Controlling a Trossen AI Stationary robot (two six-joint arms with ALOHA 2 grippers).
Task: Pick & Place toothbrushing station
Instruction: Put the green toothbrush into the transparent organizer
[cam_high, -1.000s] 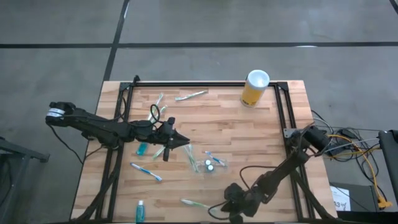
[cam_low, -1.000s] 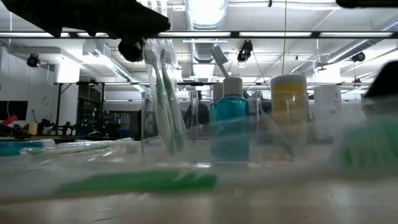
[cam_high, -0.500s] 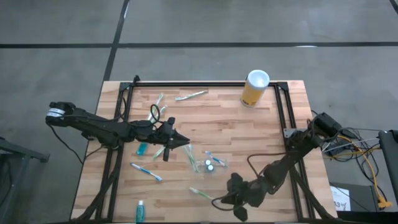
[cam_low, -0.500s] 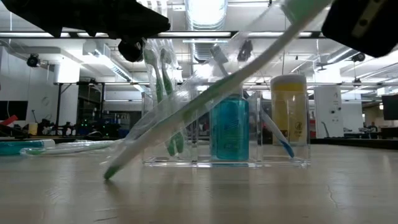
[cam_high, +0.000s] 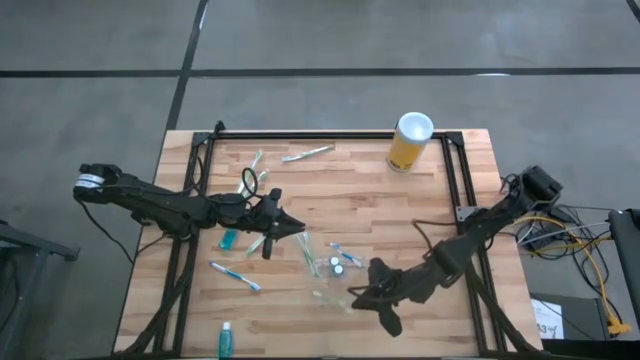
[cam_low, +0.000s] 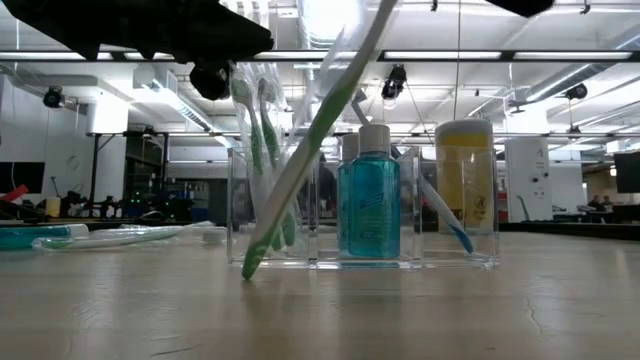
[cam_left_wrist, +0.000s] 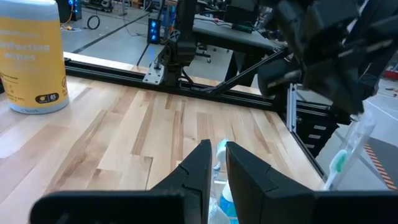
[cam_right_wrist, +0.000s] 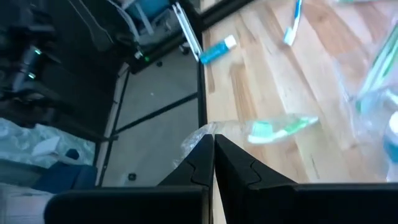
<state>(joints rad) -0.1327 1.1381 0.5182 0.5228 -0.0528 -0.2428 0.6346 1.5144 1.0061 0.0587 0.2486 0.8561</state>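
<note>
The small clear cup (cam_high: 336, 264) stands on the table's middle; in the low view the cup (cam_low: 436, 160) holds a teal white-capped tube (cam_low: 368, 205), green toothbrushes (cam_low: 262, 150) and a blue one (cam_low: 445, 220). My right gripper (cam_high: 353, 295) hovers near the cup, toward the table's near edge. It is shut on a green toothbrush (cam_low: 310, 150) in a clear wrapper. My left gripper (cam_high: 298, 231) waits level above the table, left of the cup. Its fingers (cam_left_wrist: 205, 163) leave only a slit, and nothing shows between them. My right gripper pinches the clear wrapper's end (cam_right_wrist: 206, 132), just past the green brush head (cam_right_wrist: 273, 129), between its two fingers. The toothbrush hangs slanting down from the fingers. Its handle end (cam_low: 248, 268) is low by the table; whether it touches, I cannot tell.
A tall yellow cylinder (cam_high: 410, 142) stands at the far right. Loose toothbrushes (cam_high: 307, 153) (cam_high: 236, 275) lie about, and teal tubes (cam_high: 228, 240) (cam_high: 226, 338) lie on the left half. Black frame rails (cam_high: 452, 180) run along the table's sides.
My right gripper has risen and moved toward the far edge and the cup, staying shut. The wrapped green toothbrush went from lying flat on the table to a steep slant, its head end lifted high, and its lower end slid toward the cup.
</note>
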